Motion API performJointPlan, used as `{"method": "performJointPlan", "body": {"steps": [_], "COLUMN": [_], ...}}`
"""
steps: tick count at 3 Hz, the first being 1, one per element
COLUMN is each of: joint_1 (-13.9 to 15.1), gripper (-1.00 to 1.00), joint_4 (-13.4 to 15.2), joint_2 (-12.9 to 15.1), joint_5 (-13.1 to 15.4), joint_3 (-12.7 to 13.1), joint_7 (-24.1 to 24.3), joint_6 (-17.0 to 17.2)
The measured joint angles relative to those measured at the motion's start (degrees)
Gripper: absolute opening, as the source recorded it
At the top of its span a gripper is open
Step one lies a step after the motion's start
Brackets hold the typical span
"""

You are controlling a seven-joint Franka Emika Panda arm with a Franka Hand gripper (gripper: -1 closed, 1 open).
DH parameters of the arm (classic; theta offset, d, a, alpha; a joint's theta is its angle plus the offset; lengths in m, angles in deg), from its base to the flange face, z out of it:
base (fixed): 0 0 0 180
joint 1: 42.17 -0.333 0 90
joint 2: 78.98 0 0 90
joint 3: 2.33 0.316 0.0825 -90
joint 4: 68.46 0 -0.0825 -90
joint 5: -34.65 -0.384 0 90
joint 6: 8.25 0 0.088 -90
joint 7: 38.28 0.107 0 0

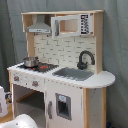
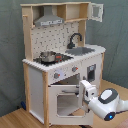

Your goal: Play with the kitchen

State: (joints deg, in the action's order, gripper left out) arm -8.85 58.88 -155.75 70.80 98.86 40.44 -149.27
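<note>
Kitchen, first exterior view: I see the white and light-wood toy kitchen [image 1: 60,75] filling the frame, with grey hood [image 1: 40,26], pot [image 1: 31,61] on the stovetop, black faucet [image 1: 85,59] over the sink [image 1: 74,73].
Arm, first exterior view: only white parts at the first exterior view's lower left.
Kitchen, second exterior view: it stands on a wooden floor [image 2: 15,120]; windowed oven door [image 2: 65,99] low in front.
Gripper, second exterior view: the gripper [image 2: 83,90] sits at the oven door's right edge; I cannot tell whether the fingers are spread.
Arm pose, second exterior view: the arm [image 2: 106,102] reaches in low from the second exterior view's right.

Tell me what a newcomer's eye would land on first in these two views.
The kitchen fills both exterior views: white and light wood, with a grey hood up top. On its counter a metal pot sits on the stovetop, and a black faucet arches over the sink. In the second exterior view the white arm reaches to the windowed oven door from the second exterior view's right.
</note>
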Motion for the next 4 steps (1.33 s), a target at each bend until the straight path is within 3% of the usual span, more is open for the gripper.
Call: {"method": "performJointPlan", "body": {"steps": [2,3,4], "joint_1": [0.11,-0.39,-2.10], "gripper": [1.00,1.00,1.00], "joint_4": [-5.93,-6.92,-5.25], "joint_2": [-0.08,-0.55,-1.24], "joint_5": [0.01,-0.58,-2.55], "joint_3": [-0.56,-0.11,-0.29], "joint_7": [-8.68,-14.50,-19.87], "joint_6": [5.90,5.82,5.52]}}
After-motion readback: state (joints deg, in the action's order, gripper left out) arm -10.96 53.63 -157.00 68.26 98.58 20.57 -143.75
